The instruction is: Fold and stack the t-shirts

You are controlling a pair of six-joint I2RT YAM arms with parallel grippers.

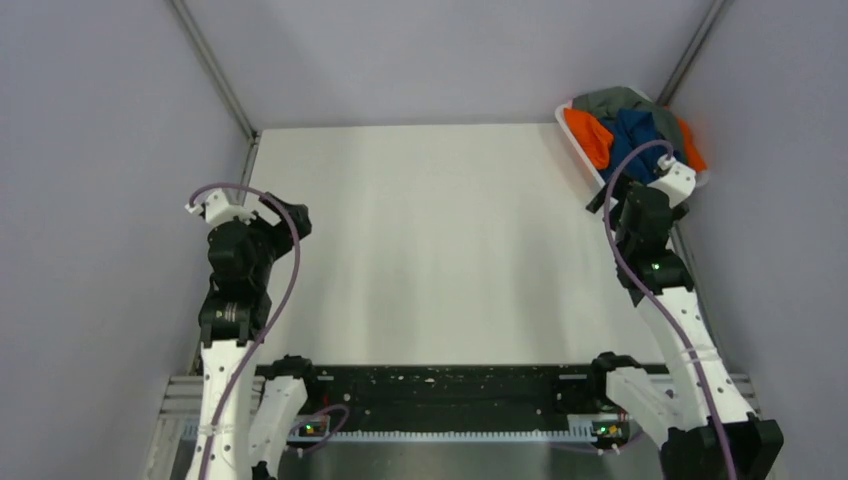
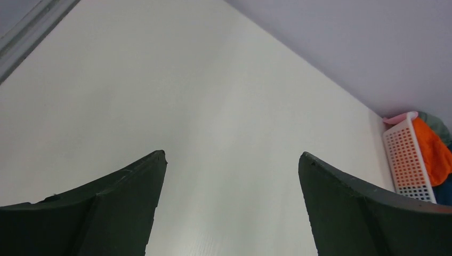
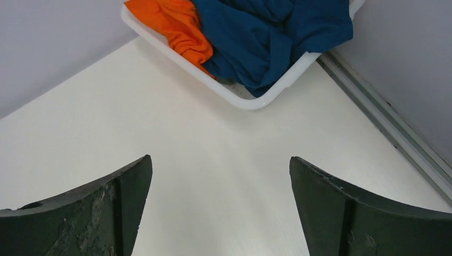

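My left gripper (image 2: 232,157) and right gripper (image 3: 218,160) both hang wide open, holding nothing; the tees (image 1: 625,125) lie bunched in the basket (image 3: 240,98) at the far right corner. They look light, limp and prone to tangling, so I'd pinch a raised fold of the blue tee (image 3: 266,37) by the rim. What lies beneath is hidden, and my right arm (image 1: 680,300) covers the basket's near end from above.

A white plastic basket (image 1: 580,150) sits in the far right corner of the white worktop (image 1: 430,250), tilted askew to its edges. The basket's side wall is a grid of small holes. Pale lilac-grey walls (image 1: 430,60) enclose the worktop on three sides. A metal rail (image 3: 384,117) runs along the right edge, and a black strip (image 1: 450,385) crosses the near edge.
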